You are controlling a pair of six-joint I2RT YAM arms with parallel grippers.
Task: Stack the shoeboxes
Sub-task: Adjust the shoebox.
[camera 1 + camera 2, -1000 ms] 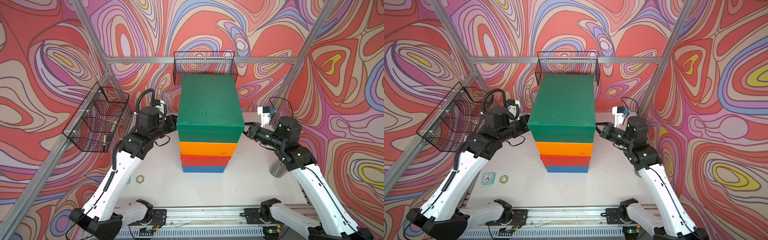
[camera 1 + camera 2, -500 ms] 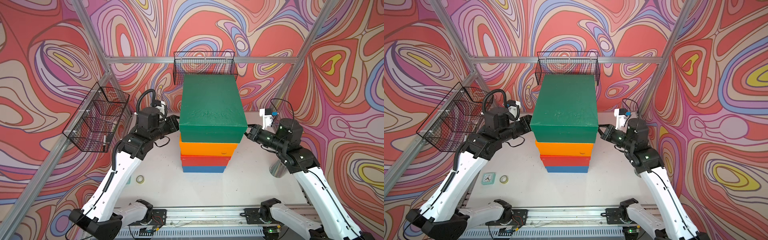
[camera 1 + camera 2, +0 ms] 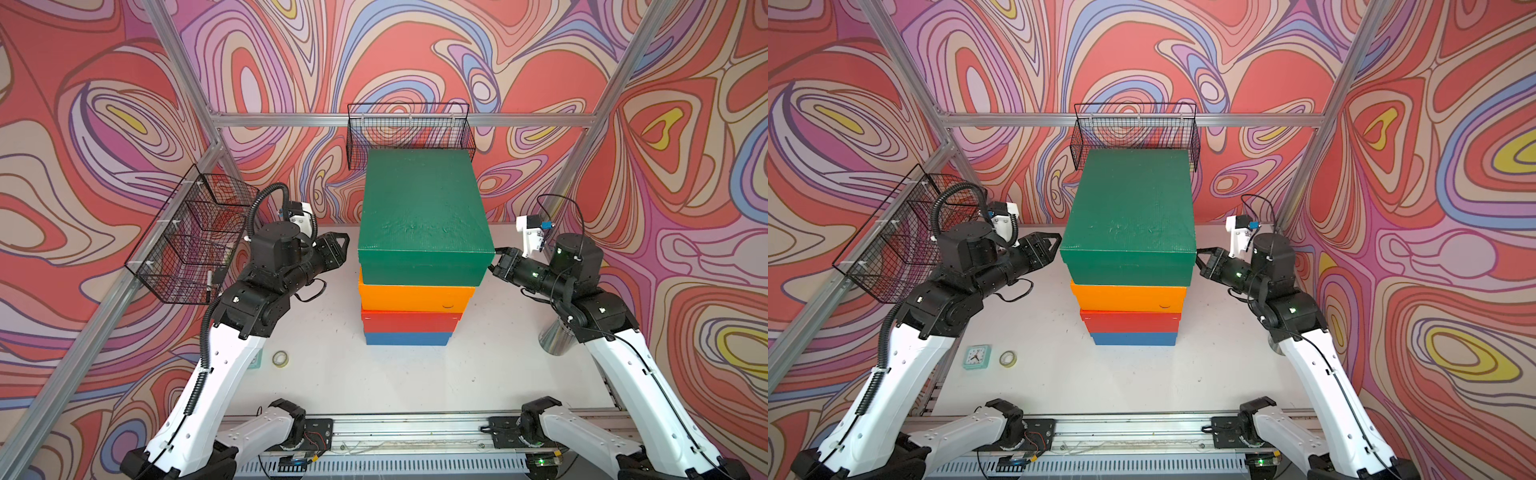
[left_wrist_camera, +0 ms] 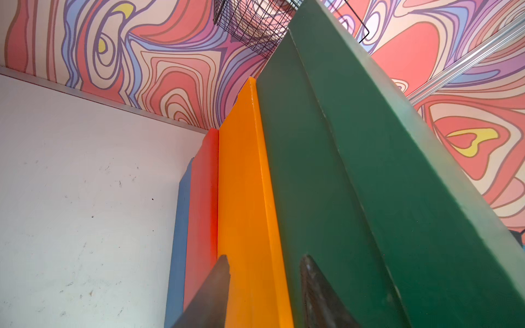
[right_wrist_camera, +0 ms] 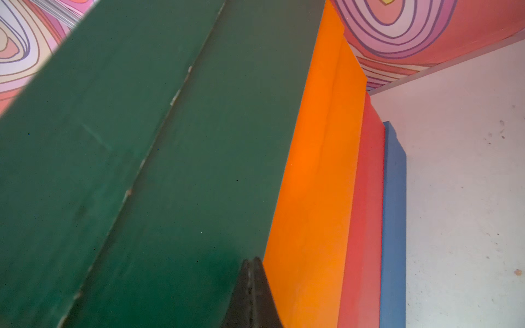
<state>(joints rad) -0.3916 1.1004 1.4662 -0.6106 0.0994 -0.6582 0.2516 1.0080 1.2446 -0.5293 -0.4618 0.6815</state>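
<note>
Surface point(image 3: 374, 382), front: tape roll point(image 3: 280, 359) lying loose. Centre: shoeboxes point(image 3: 411, 305) sitting stacked, blue box point(image 3: 405, 338) lowest, red box point(image 3: 409, 322), orange box point(image 3: 411, 293), green box point(image 3: 419, 208) topping, slightly overhanging. Left claw point(image 3: 341, 247) standing parted beside the green box, grasping nothing; right claw point(image 3: 496, 261) clenched, seemingly touching it. Stacking looking complete; perhaps squaring remaining

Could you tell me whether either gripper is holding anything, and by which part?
Nothing is held: the left gripper is open beside the dark green cardboard shoebox, and the right gripper is shut, empty, at its other side.
</note>
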